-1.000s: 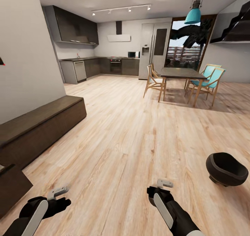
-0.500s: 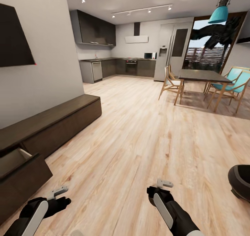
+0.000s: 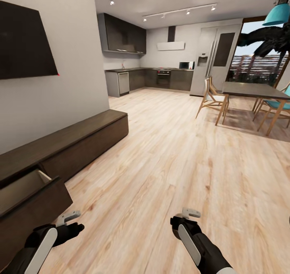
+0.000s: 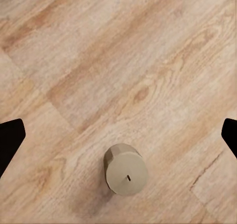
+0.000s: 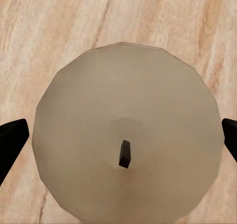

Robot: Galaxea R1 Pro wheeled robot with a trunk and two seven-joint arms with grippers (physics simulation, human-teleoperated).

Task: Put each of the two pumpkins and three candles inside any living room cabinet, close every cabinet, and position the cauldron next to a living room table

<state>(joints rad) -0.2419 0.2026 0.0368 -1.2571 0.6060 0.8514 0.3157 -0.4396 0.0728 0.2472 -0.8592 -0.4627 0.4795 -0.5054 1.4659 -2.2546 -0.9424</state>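
Observation:
The dark brown cabinet (image 3: 80, 139) runs along the left wall, with one drawer (image 3: 28, 193) pulled open near me and showing a pale interior. My left gripper (image 3: 67, 222) hangs open over the floor. In the left wrist view a pale grey candle (image 4: 126, 169) stands on the planks beneath the open left gripper (image 4: 118, 137). My right gripper (image 3: 187, 216) is shut on a second candle (image 5: 126, 145), whose sides meet both fingertips (image 5: 12, 140). A dark sliver of the cauldron (image 3: 288, 220) shows at the right edge. The pumpkins are out of view.
Light wood floor (image 3: 169, 157) stretches ahead to the kitchen units (image 3: 161, 79) at the back. A dining table (image 3: 253, 91) with wooden chairs (image 3: 211, 99) stands at the far right. A dark TV panel (image 3: 24, 44) hangs on the left wall.
The camera has swung left: the cabinet's open drawer has come into view and the cauldron has slid to the right edge. Both arms keep the same pose.

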